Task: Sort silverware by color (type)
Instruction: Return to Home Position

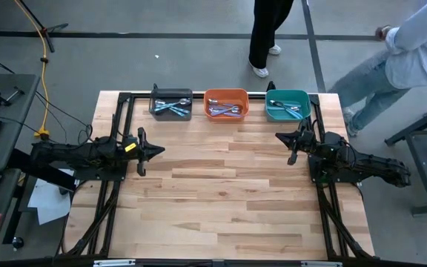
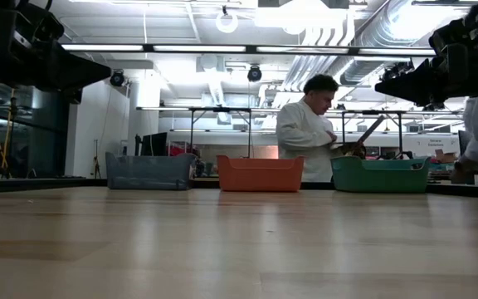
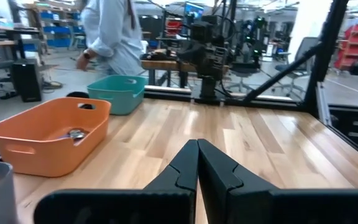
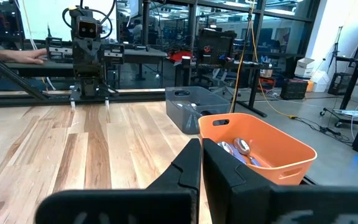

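The silverware [image 1: 170, 107] lies in three heaps, one in each bin along the far edge of the bench [image 1: 228, 194]: crossed spoons with pale blue handles in the grey bin [image 1: 171, 92], another cluster in the orange bin [image 1: 226, 92], and a few in the teal bin [image 1: 288, 93]. The bins stand in a row, near one another but apart. From the right wrist view, shiny spoon bowls show inside the orange bin.

The bench is light butcher-block wood with a dark frame around it. The left gripper [image 1: 160, 150] hangs over the bench's left side, pointing inward, its jaws pressed together and holding nothing. The right gripper [image 1: 279, 136] hangs near the teal bin, its jaws likewise closed and empty.

Beyond the bench, the room has a grey floor, a yellow cable [image 1: 44, 59] and ceiling strip lights. A person in a white coat [image 2: 305, 133] stands behind the bins, and another person in light clothing [image 1: 414, 52] is off the bench's far right corner.
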You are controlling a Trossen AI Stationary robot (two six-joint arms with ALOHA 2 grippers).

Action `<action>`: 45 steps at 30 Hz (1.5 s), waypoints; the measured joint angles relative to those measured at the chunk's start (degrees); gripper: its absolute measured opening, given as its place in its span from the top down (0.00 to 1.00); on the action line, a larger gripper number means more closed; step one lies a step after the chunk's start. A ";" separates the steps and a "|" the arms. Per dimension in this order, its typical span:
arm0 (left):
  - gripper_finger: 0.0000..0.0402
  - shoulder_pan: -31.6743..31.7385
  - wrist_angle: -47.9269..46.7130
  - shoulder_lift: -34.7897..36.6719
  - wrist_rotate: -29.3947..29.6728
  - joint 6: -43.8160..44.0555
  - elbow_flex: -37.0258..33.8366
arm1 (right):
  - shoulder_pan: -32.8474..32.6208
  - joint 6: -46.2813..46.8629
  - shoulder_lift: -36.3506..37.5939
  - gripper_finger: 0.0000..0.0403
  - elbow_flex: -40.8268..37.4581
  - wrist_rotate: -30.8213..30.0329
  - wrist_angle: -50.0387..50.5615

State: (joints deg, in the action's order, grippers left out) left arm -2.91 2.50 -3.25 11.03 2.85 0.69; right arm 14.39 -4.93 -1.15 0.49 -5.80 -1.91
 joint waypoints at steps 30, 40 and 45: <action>1.00 -0.95 -0.09 -0.12 0.03 -0.01 0.00 | 0.00 -0.02 -0.01 1.00 0.00 0.00 0.00; 1.00 -0.95 -0.09 -0.12 0.03 -0.01 0.00 | -0.01 0.00 -0.01 1.00 0.00 -0.02 0.00; 1.00 -0.95 -0.09 -0.12 0.04 -0.02 0.00 | -0.01 -0.01 0.01 1.00 0.00 -0.02 0.00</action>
State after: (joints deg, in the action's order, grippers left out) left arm -3.86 2.42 -3.38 11.07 2.83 0.69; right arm 14.37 -4.94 -1.15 0.49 -5.82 -1.91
